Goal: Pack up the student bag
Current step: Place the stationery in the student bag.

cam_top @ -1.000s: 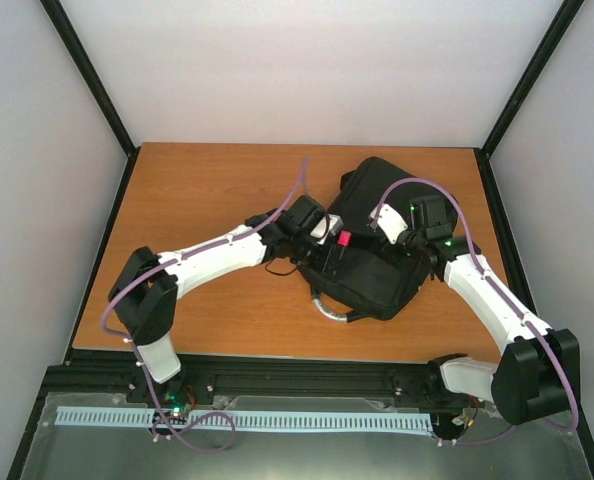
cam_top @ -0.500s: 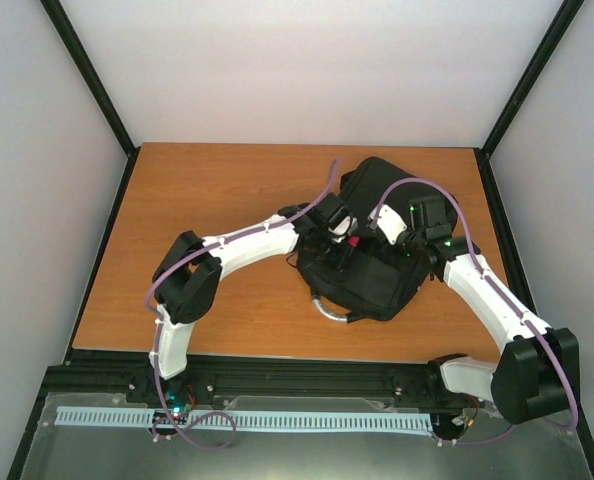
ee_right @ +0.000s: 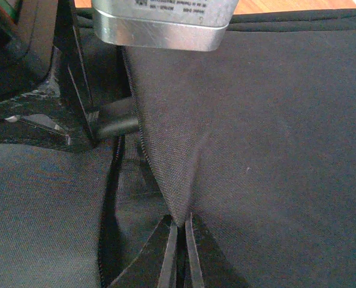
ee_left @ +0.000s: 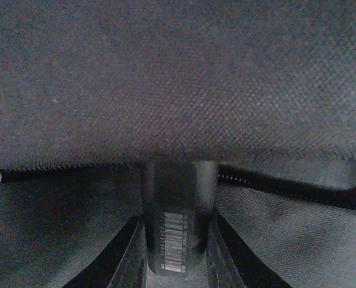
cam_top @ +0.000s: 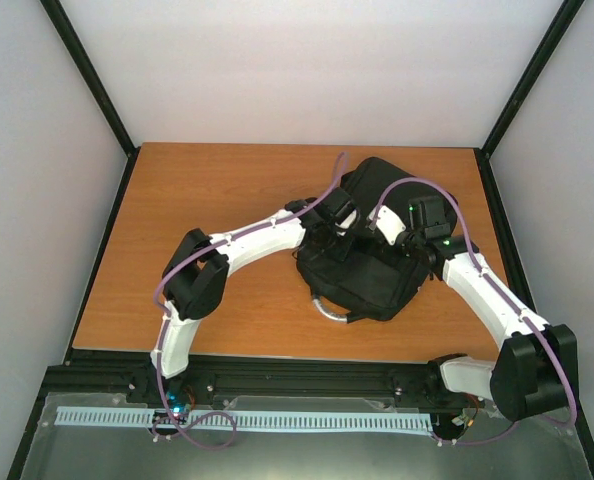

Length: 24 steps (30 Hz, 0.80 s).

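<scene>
Wood-brown counter (cam_top: 197, 200) between white walls (cam_top: 307, 70); the black bag (cam_top: 377, 285) lies toward its right edge, the left gripper (ee_left: 175, 231) clamps a dark barcoded tube (ee_left: 177, 186) at the zip opening, the right gripper (ee_right: 179, 231) pinches bag fabric

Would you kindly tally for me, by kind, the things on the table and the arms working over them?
student bag: 1
dark barcoded item: 1
robot arms (left, right): 2
Total: 4
</scene>
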Available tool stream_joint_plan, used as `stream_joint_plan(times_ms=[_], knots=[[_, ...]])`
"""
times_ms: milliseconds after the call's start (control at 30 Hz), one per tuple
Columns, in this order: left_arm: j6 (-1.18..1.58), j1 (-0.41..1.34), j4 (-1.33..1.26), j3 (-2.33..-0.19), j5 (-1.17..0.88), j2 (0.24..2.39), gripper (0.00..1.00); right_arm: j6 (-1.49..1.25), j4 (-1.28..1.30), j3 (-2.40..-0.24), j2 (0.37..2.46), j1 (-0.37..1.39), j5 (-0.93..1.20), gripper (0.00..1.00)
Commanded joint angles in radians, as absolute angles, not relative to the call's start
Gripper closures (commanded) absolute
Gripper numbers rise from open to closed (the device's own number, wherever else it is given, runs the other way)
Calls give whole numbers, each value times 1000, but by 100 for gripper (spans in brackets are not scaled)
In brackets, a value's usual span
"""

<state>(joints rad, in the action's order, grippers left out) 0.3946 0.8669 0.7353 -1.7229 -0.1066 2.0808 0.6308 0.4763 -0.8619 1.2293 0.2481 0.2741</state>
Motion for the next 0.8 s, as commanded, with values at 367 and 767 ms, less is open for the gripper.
stream_joint_plan(times_ms=[367,767], knots=[[371,871,697,-1730,-104,2048,83,639,460,-868,1238,250,347,97],[371,874,579,-1714,-96,2026,84,637,462,-870,1239,250,349,97]])
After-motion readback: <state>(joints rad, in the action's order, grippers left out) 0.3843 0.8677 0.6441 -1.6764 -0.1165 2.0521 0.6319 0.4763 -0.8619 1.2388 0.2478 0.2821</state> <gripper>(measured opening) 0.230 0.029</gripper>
